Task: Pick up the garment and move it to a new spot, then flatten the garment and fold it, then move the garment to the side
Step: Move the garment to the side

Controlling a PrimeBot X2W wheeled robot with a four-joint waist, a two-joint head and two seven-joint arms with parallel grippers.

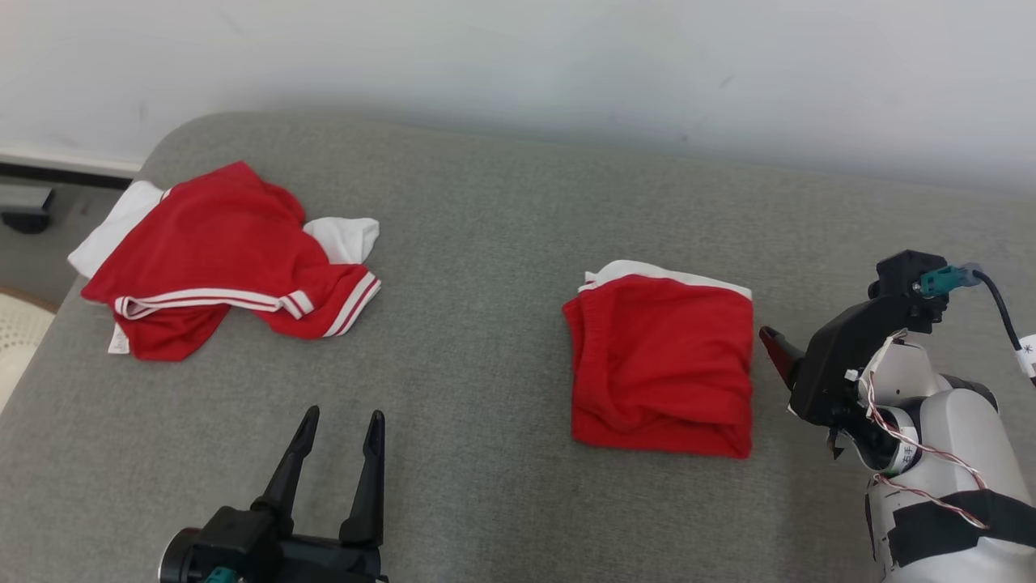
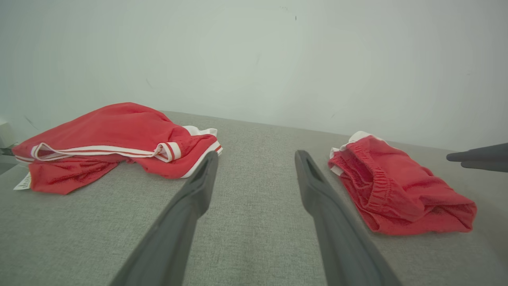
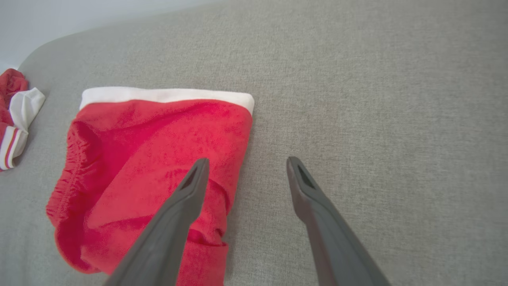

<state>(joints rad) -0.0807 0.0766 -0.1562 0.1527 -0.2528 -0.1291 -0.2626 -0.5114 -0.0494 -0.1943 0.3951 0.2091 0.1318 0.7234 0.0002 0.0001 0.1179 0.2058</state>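
The garment (image 1: 218,243) lies crumpled at the far left of the grey cushion, red with white sleeves, striped trim and a small white label. In the left wrist view the garment (image 2: 107,123) sits ahead and left of my left gripper (image 2: 256,155). That left gripper (image 1: 342,415) is open and empty above the cushion's near edge, well short of the garment. My right gripper (image 3: 245,161) is open too, hovering over the right edge of a folded red piece (image 3: 151,159), holding nothing. A corner of the garment (image 3: 12,107) shows at the far left there.
The folded red piece (image 1: 660,364) with a white band lies right of centre, just left of my right gripper (image 1: 777,344). The grey cushion (image 1: 486,243) runs back to a pale wall. Its rounded left edge drops to the floor, where a pale mat (image 1: 16,332) lies.
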